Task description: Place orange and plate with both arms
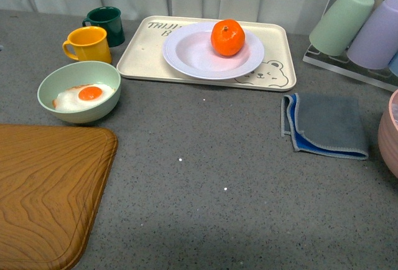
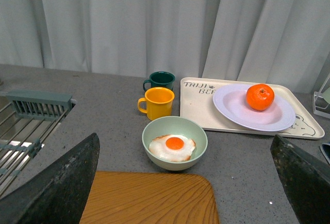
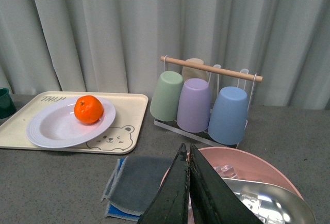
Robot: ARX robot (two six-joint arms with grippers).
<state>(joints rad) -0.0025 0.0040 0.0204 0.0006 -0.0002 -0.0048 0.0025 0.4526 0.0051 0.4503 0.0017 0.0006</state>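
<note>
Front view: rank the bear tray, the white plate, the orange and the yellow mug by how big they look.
1. Bear tray, clearly the largest.
2. White plate, lying on the tray.
3 and 4. Yellow mug and orange look much alike, so I would not rank them; the mug's handle makes it look slightly wider.

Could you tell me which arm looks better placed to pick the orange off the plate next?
Probably left. Its jaws stand wide open, while the right jaws are shut. The orange sits in the plate on the tray, near the table's middle, so neither side is clearly closer.
</note>
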